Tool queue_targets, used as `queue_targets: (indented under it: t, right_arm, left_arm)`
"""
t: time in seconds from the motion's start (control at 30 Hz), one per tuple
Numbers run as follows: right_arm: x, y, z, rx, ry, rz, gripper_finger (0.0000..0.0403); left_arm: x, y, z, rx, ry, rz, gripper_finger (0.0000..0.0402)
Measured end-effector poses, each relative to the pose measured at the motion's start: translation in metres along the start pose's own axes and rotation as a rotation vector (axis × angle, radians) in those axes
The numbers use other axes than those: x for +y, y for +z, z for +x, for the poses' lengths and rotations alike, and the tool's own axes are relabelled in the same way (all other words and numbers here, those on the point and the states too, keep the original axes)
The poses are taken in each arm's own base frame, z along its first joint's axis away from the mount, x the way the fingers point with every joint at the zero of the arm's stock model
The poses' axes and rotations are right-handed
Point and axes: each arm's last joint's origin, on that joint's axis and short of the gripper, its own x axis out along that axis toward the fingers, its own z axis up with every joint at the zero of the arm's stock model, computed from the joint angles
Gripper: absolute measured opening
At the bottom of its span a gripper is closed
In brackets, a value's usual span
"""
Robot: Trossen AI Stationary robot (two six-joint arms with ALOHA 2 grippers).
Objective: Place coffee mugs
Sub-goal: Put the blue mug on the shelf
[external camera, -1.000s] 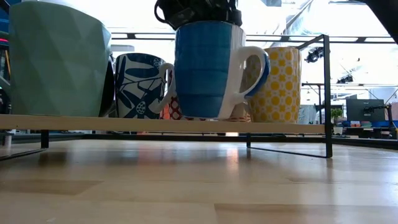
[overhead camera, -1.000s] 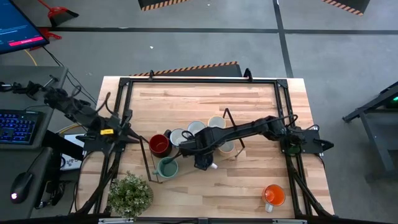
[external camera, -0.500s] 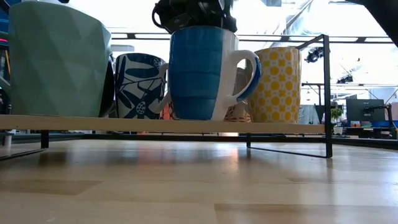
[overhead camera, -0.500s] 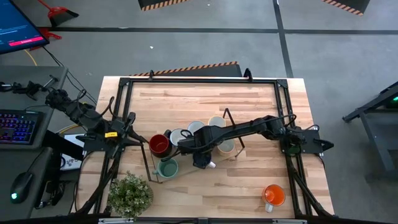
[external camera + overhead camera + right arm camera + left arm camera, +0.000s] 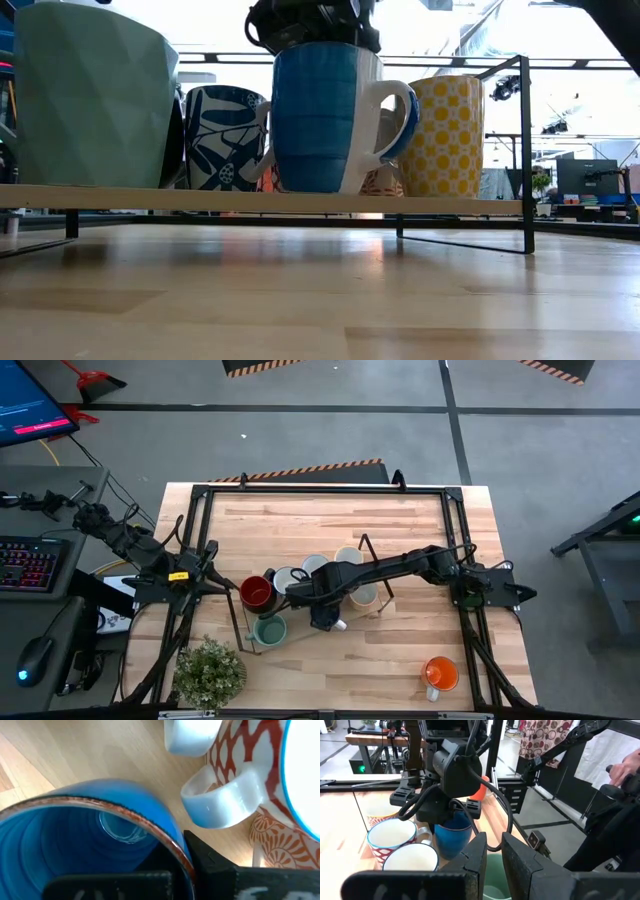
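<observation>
A blue mug [image 5: 320,120] stands upright on a low wooden shelf board [image 5: 250,200] with a black wire frame, and my right gripper [image 5: 312,20] is shut on its rim from above. On the same board are a teal mug [image 5: 90,95], a blue-and-white leaf mug [image 5: 225,135] and a yellow dotted mug [image 5: 448,135]. From above, a dark red mug [image 5: 256,592] and several white ones [image 5: 316,567] cluster around it. An orange mug [image 5: 438,673] sits alone near the table's near right corner. My left gripper [image 5: 494,857] waits at the table's left edge, its fingers a narrow gap apart with nothing between them. My right gripper pinches the blue mug's rim [image 5: 170,845], one finger inside the mug and one finger [image 5: 210,862] outside its wall. The fingers come from above, pointing down. The mug is upright, its handle [image 5: 400,105] toward the table's right and its base at the shelf board.
A potted green plant [image 5: 210,672] stands at the near left corner. A red-patterned white mug [image 5: 260,795] sits close beside the blue one, its handle next to my right fingers. A person's hand [image 5: 620,770] shows beyond the table. Bare wood lies at the far side and near middle.
My right gripper has carried the blue mug a little toward the table's left, closer to the teal mug, and has then kept still. The mug stays upright at the board.
</observation>
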Motion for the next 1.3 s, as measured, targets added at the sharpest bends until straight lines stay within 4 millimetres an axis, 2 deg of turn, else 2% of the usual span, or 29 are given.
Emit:
queue_targets:
  t: [0.6,1.13,1.3]
  right_arm:
    - [0.000,-0.002,0.001,0.035,0.022,-0.025,0.0001]
    - [-0.011,0.000,0.002,0.065,0.003,0.026,0.0001]
    - [-0.014,0.002,0.003,0.070,0.004,0.034,0.0027]
  left_arm:
    - [0.000,0.001,0.000,-0.008,-0.001,-0.028,0.0046]
    - [0.000,0.001,0.000,-0.008,-0.001,-0.027,0.0046]
    - [0.000,0.001,0.000,-0.007,-0.001,-0.027,0.0046]
